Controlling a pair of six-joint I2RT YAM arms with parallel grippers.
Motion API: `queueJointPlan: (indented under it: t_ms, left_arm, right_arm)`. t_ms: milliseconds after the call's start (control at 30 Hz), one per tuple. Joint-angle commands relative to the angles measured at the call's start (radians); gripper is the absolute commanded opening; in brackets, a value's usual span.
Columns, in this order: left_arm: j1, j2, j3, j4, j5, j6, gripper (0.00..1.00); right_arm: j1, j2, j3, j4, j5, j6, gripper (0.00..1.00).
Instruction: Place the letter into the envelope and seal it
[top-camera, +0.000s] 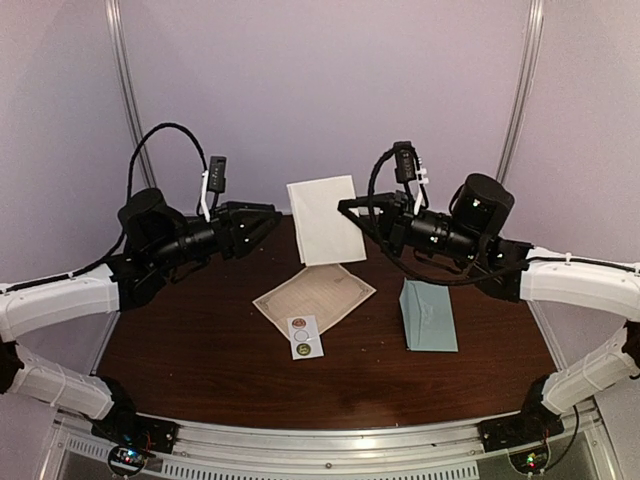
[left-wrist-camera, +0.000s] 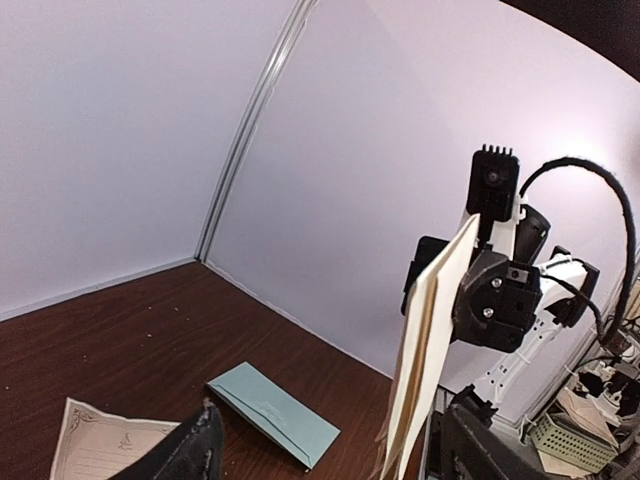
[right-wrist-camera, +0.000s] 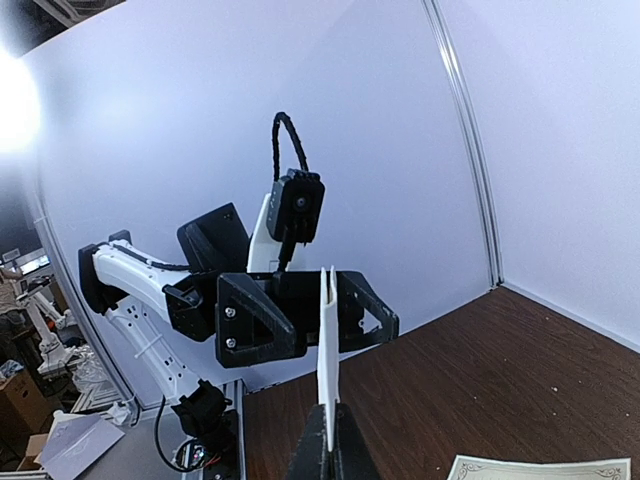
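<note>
Your right pincer (top-camera: 347, 206) is clamped on the right edge of a cream sheet (top-camera: 325, 218), holding it upright in the air above the far part of the table (top-camera: 190, 350). Your left pincer (top-camera: 268, 218) sits just beside the sheet's other edge with its jaws apart; you cannot tell whether they touch the paper. Below, a bordered page (top-camera: 313, 295) lies flat mid-table, with a small white sticker strip (top-camera: 305, 337) at its near corner. The envelope (top-camera: 428, 316) lies flat to the right, apart from the page, beneath your right arm.
</note>
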Motion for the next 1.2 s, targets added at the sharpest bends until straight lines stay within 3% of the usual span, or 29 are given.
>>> queueJointPlan:
  t_ms: [0,233,433,500,900,1000,1033,1167]
  left_arm:
    - [-0.029,0.029,0.009,0.137,0.083,-0.053,0.77]
    - [-0.066,0.093,0.035,0.237,0.202,-0.059,0.78]
    - [-0.083,0.124,0.061,0.249,0.230,-0.044,0.38]
    - [-0.083,0.122,0.060,0.247,0.226,-0.044,0.30]
    - [-0.083,0.103,0.044,0.185,0.155,-0.007,0.00]
    - [-0.083,0.112,0.060,0.155,0.138,0.007,0.00]
    - [-0.083,0.113,0.065,0.143,0.132,0.011,0.00]
    - [-0.074,0.100,0.095,0.029,0.054,0.074,0.00]
  right_arm:
    - [0.007,0.019,0.002,0.108,-0.053,0.046,0.00]
    - [0.016,0.045,0.027,0.087,-0.097,0.043,0.00]
    - [0.017,0.047,0.025,0.132,-0.106,0.066,0.00]
    - [0.016,0.042,0.024,0.131,-0.102,0.064,0.00]
    - [0.016,0.027,0.019,0.096,-0.068,0.034,0.00]
    - [0.016,0.023,0.018,0.076,-0.050,0.023,0.00]
    - [0.016,0.018,0.017,0.067,-0.041,0.019,0.03]
    - [0.013,-0.021,0.000,0.009,0.014,-0.017,0.66]
